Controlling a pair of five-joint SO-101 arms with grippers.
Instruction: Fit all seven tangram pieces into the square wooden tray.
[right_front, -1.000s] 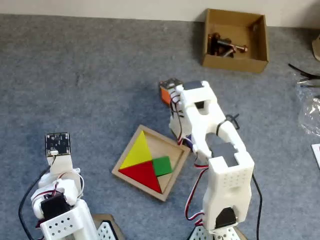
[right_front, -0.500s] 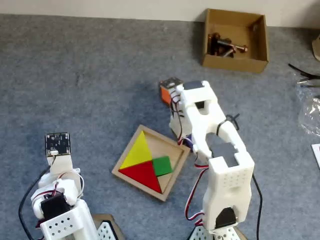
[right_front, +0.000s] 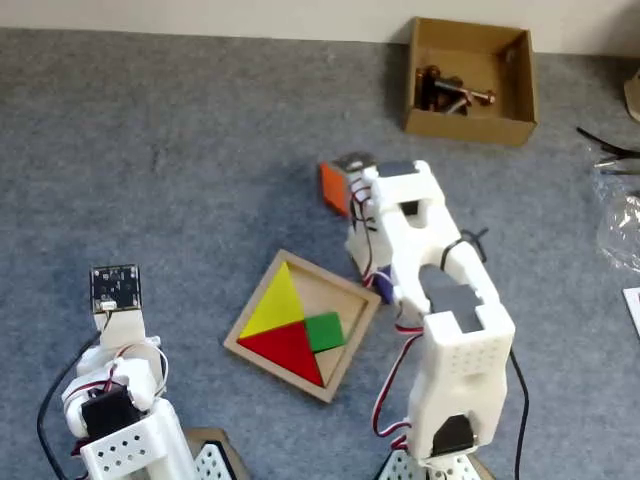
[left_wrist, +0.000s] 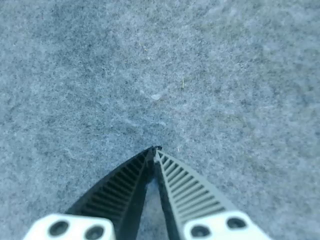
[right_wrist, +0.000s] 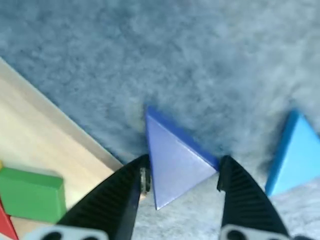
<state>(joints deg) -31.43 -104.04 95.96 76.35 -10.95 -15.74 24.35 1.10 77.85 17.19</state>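
Three pieces in tray (right_front: 328, 292): yellow triangle (right_front: 275, 303), red triangle (right_front: 285, 350), green square (right_front: 323, 332). Right tool (right_wrist: 182, 167) clamped on flat violet triangle (right_wrist: 175, 160), tray's 2 o'clock. Left tool (left_wrist: 156, 150) together.

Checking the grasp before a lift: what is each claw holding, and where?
Right claw apparently grips the blue triangle across its long edge and the opposite corner. Left claw is shut, empty.

The tray (right_front: 275, 372) was pale wood. Inside were a yellow triangle (right_front: 275, 300), red triangle (right_front: 285, 348) and green square (right_front: 323, 331); outside, an orange piece (right_front: 333, 186) and violet-blue triangle (right_wrist: 175, 157).
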